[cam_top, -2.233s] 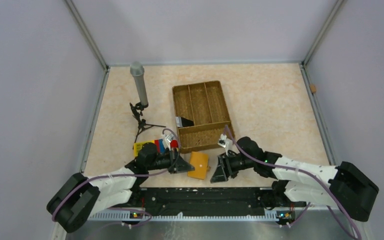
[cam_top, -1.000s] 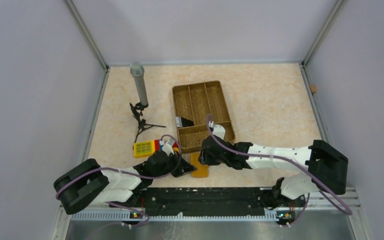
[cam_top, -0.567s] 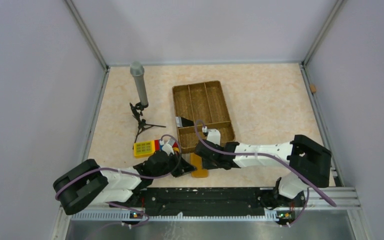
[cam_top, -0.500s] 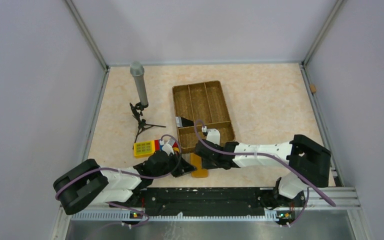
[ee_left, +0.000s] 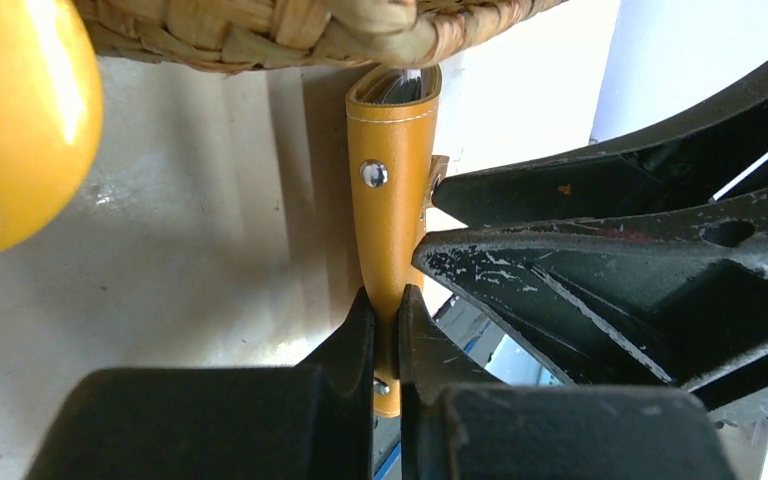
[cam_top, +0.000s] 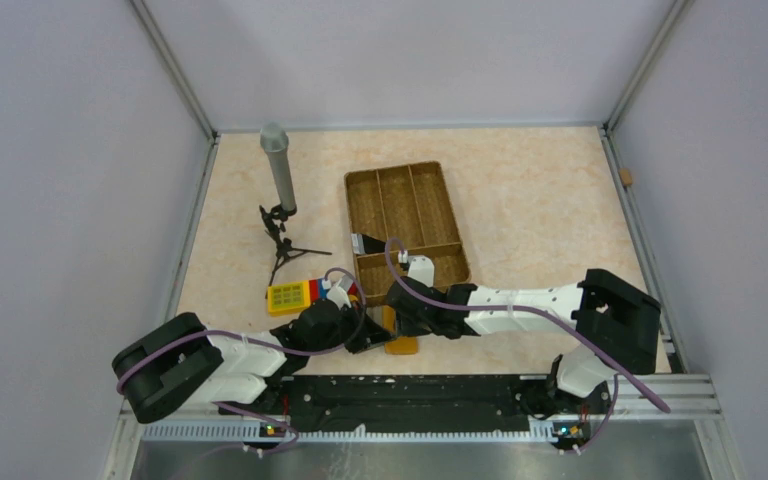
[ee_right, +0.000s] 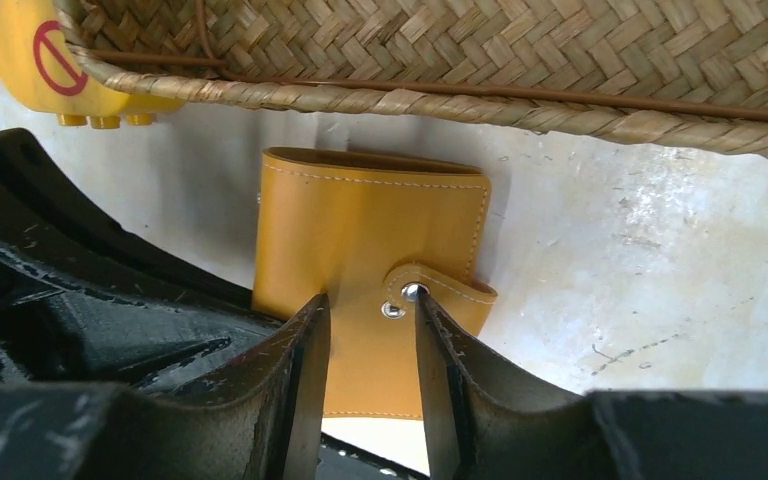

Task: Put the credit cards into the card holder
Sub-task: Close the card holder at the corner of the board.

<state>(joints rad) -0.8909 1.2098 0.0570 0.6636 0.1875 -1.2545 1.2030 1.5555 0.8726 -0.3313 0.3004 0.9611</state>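
Note:
The tan-orange card holder (cam_top: 401,341) sits folded just in front of the woven tray's near end. My left gripper (cam_top: 374,335) is shut on its lower edge; in the left wrist view the left gripper (ee_left: 387,300) pinches the thin holder (ee_left: 392,200) edge-on. My right gripper (cam_top: 401,317) comes in from the right. In the right wrist view the right gripper (ee_right: 371,298) stands open against the holder's face (ee_right: 370,225), with the snap tab (ee_right: 440,290) touching its right finger. A thin pale edge (ee_left: 400,80) shows in the holder's top. A dark card (cam_top: 368,243) lies in the tray.
The brown woven divided tray (cam_top: 350,200) stands directly behind the holder, its rim (ee_right: 560,100) close to both grippers. A yellow toy block (cam_top: 288,296) lies left of the holder, near the left gripper. A grey microphone on a black tripod (cam_top: 278,170) stands at the back left.
The right arm has swung left from beside the holder to over it, its jaws now on the holder's face. The left gripper has kept its grip and moved down a little.

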